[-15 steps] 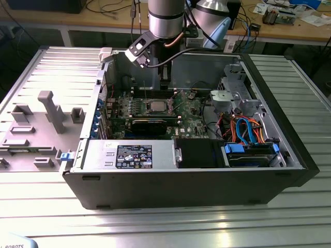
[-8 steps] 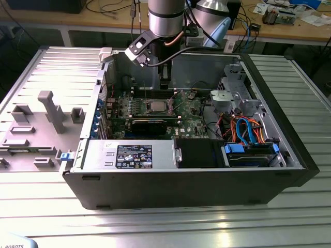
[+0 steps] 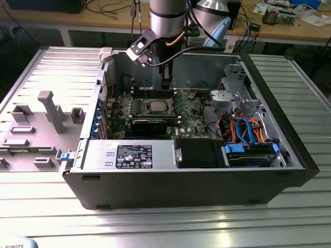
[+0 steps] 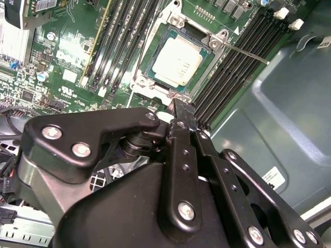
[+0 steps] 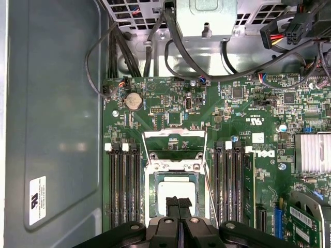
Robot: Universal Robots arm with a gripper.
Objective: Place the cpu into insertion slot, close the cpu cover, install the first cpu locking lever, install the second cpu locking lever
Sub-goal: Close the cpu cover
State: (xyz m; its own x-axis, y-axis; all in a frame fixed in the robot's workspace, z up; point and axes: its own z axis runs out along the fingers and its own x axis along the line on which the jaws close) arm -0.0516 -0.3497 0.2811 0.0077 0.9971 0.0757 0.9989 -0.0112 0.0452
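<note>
- I've got the pincer (image 5: 179, 199) clenched shut with nothing in it, tips right over the cpu (image 5: 164, 194); can't tell if they touch.
- The cpu sits in the insertion slot (image 5: 153, 191) on the green motherboard (image 5: 227, 119).
- The cpu cover (image 5: 175, 134) is flipped open, off the chip.
- One thin locking lever (image 4: 247, 53) sticks out unlatched.

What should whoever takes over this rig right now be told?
The pincer is shut and empty, poised over the cpu.
The cpu sits in the insertion slot.
The cpu cover is swung open, tilted back from the slot.
Done: cpu placed.
Left: closing the cover and latching both levers. One locking lever sticks out free beside the slot.
</note>
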